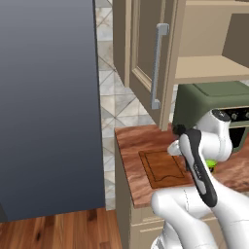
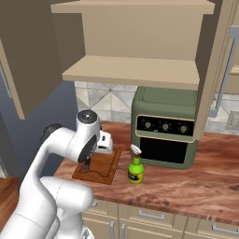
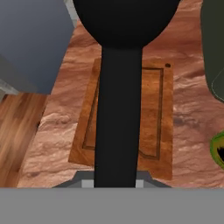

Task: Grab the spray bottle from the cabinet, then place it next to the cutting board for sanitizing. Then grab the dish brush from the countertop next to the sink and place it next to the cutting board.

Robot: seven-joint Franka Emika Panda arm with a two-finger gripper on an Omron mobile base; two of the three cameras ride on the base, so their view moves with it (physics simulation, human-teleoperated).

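My gripper [image 2: 103,143] hangs over the cutting board [image 2: 106,167], shut on the dish brush [image 2: 87,165]. In the hand view the brush's thick black handle [image 3: 118,109] runs up the middle and ends in a wide knob at the top, above the cutting board [image 3: 155,109]. I cannot tell whether the brush touches the board. The spray bottle [image 2: 136,170], green with a red neck and white trigger, stands upright on the countertop [image 2: 186,186] just right of the board. A green sliver of the spray bottle [image 1: 210,164] peeks past my arm, beside the cutting board [image 1: 163,170].
The olive-green oven [image 2: 163,126] stands behind the bottle. Above it is the open cabinet with its bare shelf [image 2: 130,72] and its door swung out [image 1: 146,48]. A tall dark grey panel [image 1: 48,107] rises left of the counter's end, above wooden floor.
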